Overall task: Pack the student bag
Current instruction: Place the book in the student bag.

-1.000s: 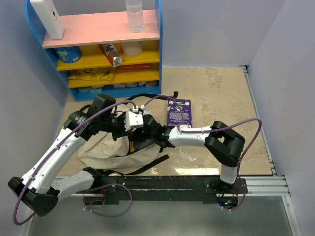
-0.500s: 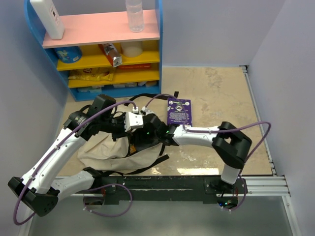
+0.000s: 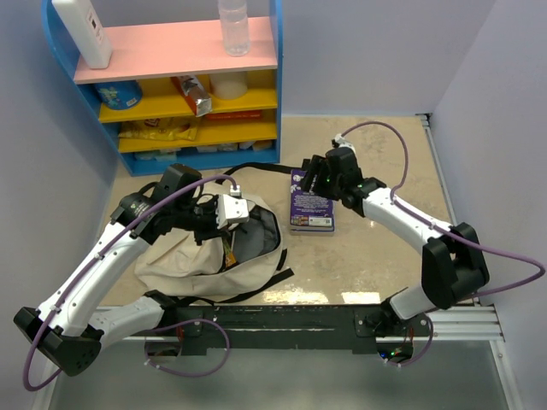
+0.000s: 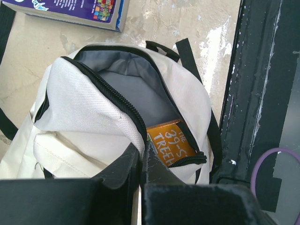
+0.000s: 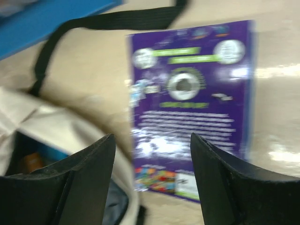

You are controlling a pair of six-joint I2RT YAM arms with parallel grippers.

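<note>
Left gripper has its jaws closed tight on the zipper rim of the student bag, lifting that lip so the mouth gapes open. The bag lies slumped on its side at the near left of the table, just in front of the arm bases. It looks soft, limp and light, so it would likely sag and fold wherever it is not held. The stitched zipper rim seems the firmest place to take it, since the canvas panels would bunch.

An orange book sits inside against the grey lining. Just beside the open mouth a purple book lies flat on the table. The right gripper hovers over it with jaws wide apart, holding nothing.

A black strap trails toward the shelf unit behind. Bare tabletop lies to the right, and the black rail bounds the near edge, close to the bag.
</note>
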